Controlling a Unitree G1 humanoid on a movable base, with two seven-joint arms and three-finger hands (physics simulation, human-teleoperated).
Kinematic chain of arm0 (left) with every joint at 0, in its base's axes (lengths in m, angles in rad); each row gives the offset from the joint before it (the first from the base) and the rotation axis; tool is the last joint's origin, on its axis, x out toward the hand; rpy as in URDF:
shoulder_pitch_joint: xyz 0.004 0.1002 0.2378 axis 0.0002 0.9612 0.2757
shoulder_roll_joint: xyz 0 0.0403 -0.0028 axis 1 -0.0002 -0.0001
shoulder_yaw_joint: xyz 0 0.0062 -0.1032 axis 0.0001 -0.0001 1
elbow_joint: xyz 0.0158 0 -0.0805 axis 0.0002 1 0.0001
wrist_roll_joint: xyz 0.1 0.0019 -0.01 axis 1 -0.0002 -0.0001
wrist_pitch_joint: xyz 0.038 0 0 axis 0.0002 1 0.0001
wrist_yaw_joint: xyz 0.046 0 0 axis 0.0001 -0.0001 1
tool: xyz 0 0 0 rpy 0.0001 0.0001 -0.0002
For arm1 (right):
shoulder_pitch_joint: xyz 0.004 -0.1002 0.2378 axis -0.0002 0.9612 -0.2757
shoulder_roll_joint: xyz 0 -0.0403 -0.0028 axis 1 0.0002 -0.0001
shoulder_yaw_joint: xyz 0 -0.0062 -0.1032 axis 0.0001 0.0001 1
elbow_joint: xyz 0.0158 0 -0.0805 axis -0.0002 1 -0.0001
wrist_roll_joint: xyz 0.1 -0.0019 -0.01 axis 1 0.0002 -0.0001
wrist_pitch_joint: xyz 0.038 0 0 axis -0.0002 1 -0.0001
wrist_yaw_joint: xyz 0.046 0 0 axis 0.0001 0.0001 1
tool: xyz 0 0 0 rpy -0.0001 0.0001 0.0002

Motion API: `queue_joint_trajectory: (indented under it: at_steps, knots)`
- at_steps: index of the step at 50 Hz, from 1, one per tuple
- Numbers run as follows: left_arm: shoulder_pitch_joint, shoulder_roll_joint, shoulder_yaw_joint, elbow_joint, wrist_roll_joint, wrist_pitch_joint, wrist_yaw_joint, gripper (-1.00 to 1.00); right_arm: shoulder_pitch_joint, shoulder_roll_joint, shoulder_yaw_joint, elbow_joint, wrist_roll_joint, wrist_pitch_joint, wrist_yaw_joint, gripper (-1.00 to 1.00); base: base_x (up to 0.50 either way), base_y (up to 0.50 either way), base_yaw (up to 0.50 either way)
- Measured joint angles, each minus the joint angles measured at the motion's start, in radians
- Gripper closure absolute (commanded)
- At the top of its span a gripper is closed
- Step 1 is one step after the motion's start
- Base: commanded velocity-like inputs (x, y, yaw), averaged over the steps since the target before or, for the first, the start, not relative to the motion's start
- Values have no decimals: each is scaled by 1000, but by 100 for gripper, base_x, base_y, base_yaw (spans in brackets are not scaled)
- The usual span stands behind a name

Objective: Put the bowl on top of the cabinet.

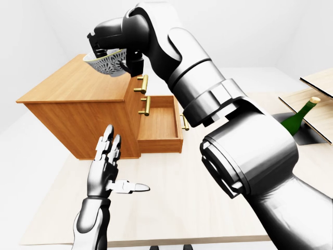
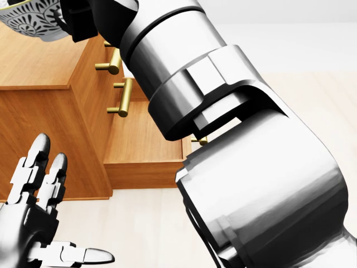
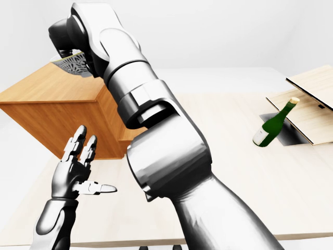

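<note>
A patterned black-and-white bowl [image 1: 107,65] hangs just above the right edge of the wooden cabinet's top [image 1: 73,86], with my right hand [image 1: 112,46] shut on its rim. My right arm stretches up across the left-eye view and fills most of the head view, where the bowl [image 2: 30,19] shows at the top left corner. My left hand [image 1: 112,166] stands open at the lower left, fingers spread, below the cabinet and touching nothing.
The cabinet has brass handles [image 1: 143,86] and its lower drawer [image 1: 158,125] is pulled out to the right. A green bottle [image 3: 273,124] leans at a dark opening beside wooden panels [image 3: 312,104] at the right. Pale wooden floor lies underneath.
</note>
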Motion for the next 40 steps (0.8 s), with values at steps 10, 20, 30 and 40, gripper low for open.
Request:
queue_joint_trajectory:
  at_steps: [10,20,30,40]
  knots:
    - [4,-1,-1,-4,1,0,-2,-100,4,-2,-2,1,10,0,0,100,0,0,0]
    - [6,-1,-2,-5,2,-1,-3,-100,5,-6,-3,1,11,0,0,100,0,0,0]
    - [8,-1,-4,-6,3,-2,-4,-100,6,-10,-5,3,6,0,0,100,0,0,0]
    - [9,-2,-5,-6,5,-2,-5,-100,4,-14,-12,4,2,0,0,100,0,0,0]
